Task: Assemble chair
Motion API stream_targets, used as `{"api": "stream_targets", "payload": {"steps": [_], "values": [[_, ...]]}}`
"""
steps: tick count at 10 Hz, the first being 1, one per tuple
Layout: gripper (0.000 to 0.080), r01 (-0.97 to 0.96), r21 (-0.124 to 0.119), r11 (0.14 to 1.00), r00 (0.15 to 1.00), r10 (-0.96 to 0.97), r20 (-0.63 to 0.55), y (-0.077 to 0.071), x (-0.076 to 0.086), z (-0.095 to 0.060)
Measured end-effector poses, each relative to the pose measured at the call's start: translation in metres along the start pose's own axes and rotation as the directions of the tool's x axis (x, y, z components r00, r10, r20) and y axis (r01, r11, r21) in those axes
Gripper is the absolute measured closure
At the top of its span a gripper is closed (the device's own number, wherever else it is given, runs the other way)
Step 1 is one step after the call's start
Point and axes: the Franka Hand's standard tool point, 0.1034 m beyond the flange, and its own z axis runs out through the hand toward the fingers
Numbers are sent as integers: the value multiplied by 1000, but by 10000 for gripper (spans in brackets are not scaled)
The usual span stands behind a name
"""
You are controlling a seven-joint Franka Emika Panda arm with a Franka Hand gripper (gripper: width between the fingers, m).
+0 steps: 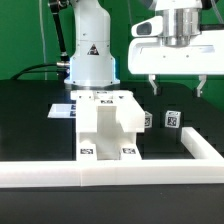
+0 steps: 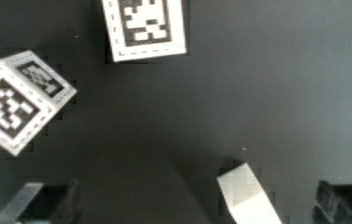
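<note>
The surface [image 1: 25,135] is black and matte and takes most of the scene. At the far side a green backdrop [image 1: 22,45] stands behind it. A long white rail [image 1: 60,176] lies along the near edge and turns toward the far side at the exterior view's right. The light is even, with soft shadows only.

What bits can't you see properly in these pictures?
- Exterior view: the chunky white plastic chair part hides its own back side.
- Exterior view: the white gripper has its upper body cut off by the top edge.
- Wrist view: two small white tagged blocks are cut off by picture edges.
- Wrist view: a pale slanted shape is too blurred to identify.
</note>
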Motion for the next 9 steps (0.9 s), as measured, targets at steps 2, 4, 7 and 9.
{"api": "stream_targets", "payload": {"steps": [2, 4, 7, 9], "values": [[150, 18, -14, 1000, 1000, -18, 3, 1, -10, 13], [150, 41, -25, 999, 999, -41, -3, 2, -21, 29], [150, 57, -48, 997, 998, -56, 14, 5, -31, 42], [150, 62, -54, 997, 998, -61, 19, 7, -34, 45]]}}
